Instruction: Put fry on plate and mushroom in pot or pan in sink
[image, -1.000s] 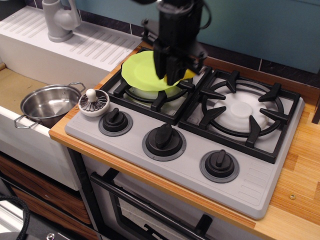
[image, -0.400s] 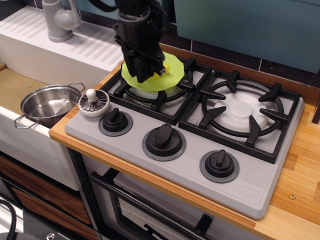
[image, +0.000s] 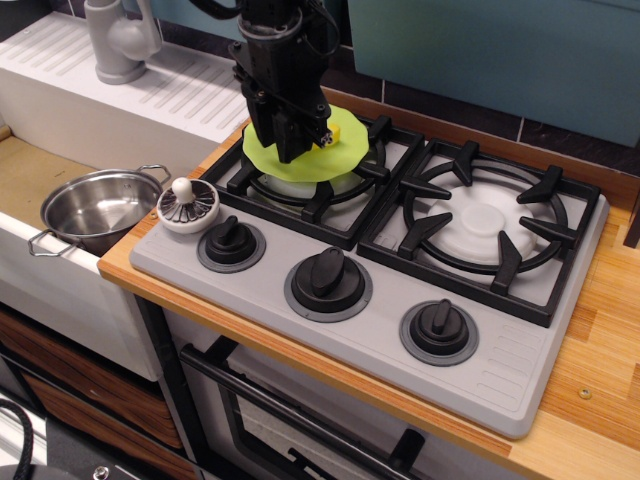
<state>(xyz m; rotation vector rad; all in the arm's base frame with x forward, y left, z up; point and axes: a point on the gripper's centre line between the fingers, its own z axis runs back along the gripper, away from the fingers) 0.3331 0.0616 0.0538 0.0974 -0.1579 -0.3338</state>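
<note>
The lime-green plate (image: 345, 160) rests on the back left stove burner. My black gripper (image: 295, 148) hangs low over the plate's middle, its jaws slightly apart with nothing seen between them. The yellow fry (image: 347, 128) lies on the plate just right of the fingers, partly hidden by them. The white mushroom (image: 187, 205) sits at the stove's front left corner, stem up. The shiny steel pot (image: 95, 208) stands empty in the sink (image: 30, 175), just left of the mushroom.
A grey tap (image: 118, 40) stands on the ribbed white drainboard (image: 190, 90) at the back left. Three black stove knobs (image: 328, 272) line the stove's front. The right burner grate (image: 490, 225) is bare. A wooden counter (image: 600, 330) borders the stove on the right.
My gripper has moved left from the plate's right edge to over its middle. The fry came along with it and now shows more fully beside the fingers on the plate.
</note>
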